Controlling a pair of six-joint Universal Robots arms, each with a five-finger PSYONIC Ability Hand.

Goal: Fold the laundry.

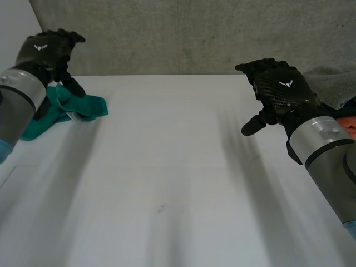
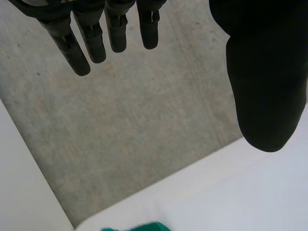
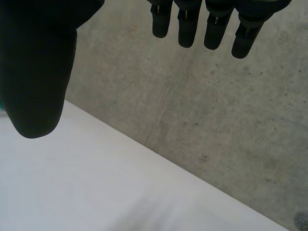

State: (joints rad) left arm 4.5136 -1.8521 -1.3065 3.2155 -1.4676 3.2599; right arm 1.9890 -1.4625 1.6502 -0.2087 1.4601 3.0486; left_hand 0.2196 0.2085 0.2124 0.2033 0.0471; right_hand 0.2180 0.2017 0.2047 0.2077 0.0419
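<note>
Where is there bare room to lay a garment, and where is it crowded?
Free: the middle and near side of the white table, between the teal cloth at the far left and the grey cloth and orange item at the right edge. Crowded: the far left corner, by the left hand, and the right edge by the right hand.

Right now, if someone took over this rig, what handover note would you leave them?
Left hand: open, fingers straight, holding nothing, just by the teal cloth.
Right hand: open and empty, above the right side of the white table.
The teal cloth lies crumpled at the table's far left. A grey cloth and something orange sit at the right edge, partly hidden by the right arm.
Done: nothing looks folded.
Left: take the teal cloth, spread it flat and fold it, then probably the pieces on the right.
</note>
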